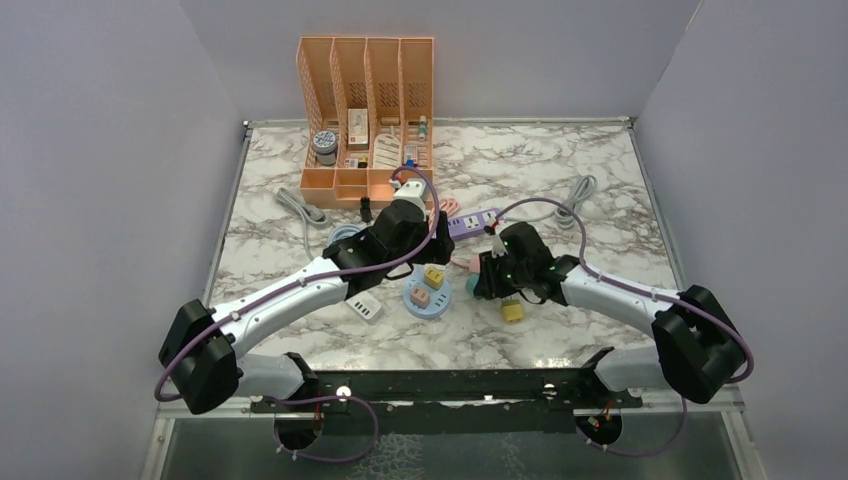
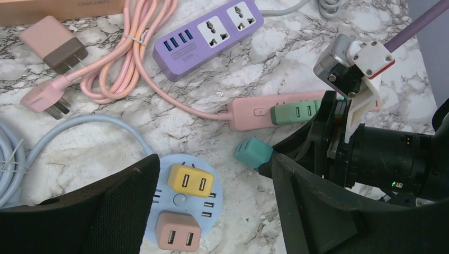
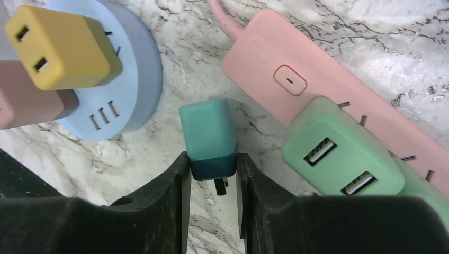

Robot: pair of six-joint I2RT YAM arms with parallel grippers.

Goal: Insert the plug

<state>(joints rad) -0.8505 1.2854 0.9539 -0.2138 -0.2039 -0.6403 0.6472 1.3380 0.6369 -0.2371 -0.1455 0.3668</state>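
A teal plug (image 3: 206, 132) sits between the round blue socket hub (image 3: 135, 69) and the pink power strip (image 3: 296, 63). My right gripper (image 3: 212, 164) is shut on its dark base, both pads touching, with the prongs pointing back toward the wrist. In the left wrist view the same teal plug (image 2: 253, 152) sticks out of the right gripper just right of the hub (image 2: 212, 211). My left gripper (image 2: 213, 161) hangs open above the hub with nothing between its fingers. A yellow adapter (image 2: 190, 181) and a pink adapter (image 2: 177, 231) are plugged into the hub.
Green adapters (image 3: 339, 153) sit in the pink strip. A purple power strip (image 1: 472, 222) lies behind it, with coiled cables and an orange organiser (image 1: 365, 110) at the back. A loose yellow plug (image 1: 512, 312) and a white adapter (image 1: 363, 305) lie near the front.
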